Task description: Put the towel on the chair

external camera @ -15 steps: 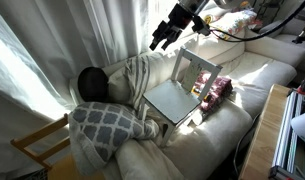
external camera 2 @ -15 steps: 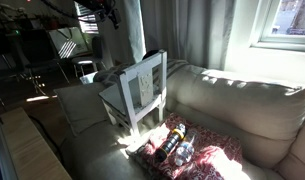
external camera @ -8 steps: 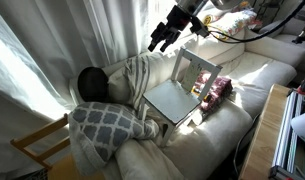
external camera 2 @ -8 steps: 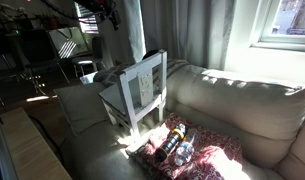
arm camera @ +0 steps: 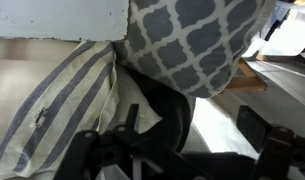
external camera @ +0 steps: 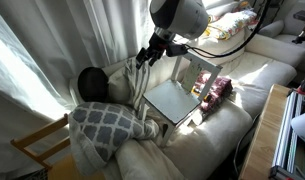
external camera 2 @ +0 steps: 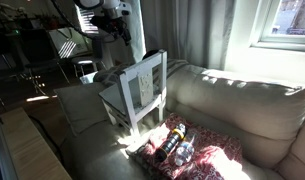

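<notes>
The towel (external camera: 132, 80), a grey-beige striped cloth, lies draped over the sofa cushions just left of the chair; it also shows in the wrist view (arm camera: 62, 95). The small pale chair (external camera: 177, 98) stands on the sofa, its seat bare, and shows in both exterior views (external camera 2: 142, 85). My gripper (external camera: 146, 55) is open and empty. It hangs just above the towel's upper end, left of the chair's backrest. In the wrist view the open fingers (arm camera: 182, 152) frame the towel's edge and a black object. In an exterior view the chair hides most of the towel.
A grey lattice cushion (external camera: 107, 125) lies in front of the towel, and a round black object (external camera: 90, 82) sits beside it. A yellow wooden chair frame (external camera: 40, 145) stands at the lower left. A pink cloth with bottles (external camera: 217, 92) lies right of the chair. Curtains hang behind.
The arm has swung down and left, from above the chair's backrest to just over the towel. The gripper stays open. Towel and chair have not moved.
</notes>
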You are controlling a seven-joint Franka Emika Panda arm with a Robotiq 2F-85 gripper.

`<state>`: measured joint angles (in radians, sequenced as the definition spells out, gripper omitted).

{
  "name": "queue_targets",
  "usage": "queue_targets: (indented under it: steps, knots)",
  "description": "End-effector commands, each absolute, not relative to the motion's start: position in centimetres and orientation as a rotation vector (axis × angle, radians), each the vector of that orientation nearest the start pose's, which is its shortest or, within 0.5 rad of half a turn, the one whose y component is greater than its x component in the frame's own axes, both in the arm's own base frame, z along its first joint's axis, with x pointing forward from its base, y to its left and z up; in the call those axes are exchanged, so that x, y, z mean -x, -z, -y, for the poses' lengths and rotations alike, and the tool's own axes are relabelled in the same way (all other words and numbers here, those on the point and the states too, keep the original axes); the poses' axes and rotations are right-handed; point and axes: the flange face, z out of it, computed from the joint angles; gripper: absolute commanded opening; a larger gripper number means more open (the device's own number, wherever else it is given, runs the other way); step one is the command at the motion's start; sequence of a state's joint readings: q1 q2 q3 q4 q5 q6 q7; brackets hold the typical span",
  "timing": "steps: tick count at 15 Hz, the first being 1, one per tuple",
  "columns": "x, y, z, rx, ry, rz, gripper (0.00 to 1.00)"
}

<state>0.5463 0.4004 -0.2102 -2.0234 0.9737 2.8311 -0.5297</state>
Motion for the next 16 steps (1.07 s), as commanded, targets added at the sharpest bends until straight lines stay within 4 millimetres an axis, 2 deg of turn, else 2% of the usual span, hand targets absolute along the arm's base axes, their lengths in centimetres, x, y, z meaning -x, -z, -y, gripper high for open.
queue_targets:
  steps: [1,3,4,7,11,13,16]
  knots:
    - [-63.5,-23.9,-19.3,2.834,0.692,0.074,1.0]
    - [-65.3,-22.8,-19.8,2.809,0.716,0.028,1.0]
    - [-63.0,-24.1,-19.1,2.812,0.673,0.062,1.0]
    - [-64.7,-23.4,-20.1,2.803,0.708,0.06,1.0]
    - [-65.1,-23.6,-20.2,2.798,0.72,0.059,1.0]
    - [-65.8,-21.1,-20.5,2.915,0.698,0.096,1.0]
    - [-67.3,-18.8,-20.6,3.021,0.664,0.131,1.0]
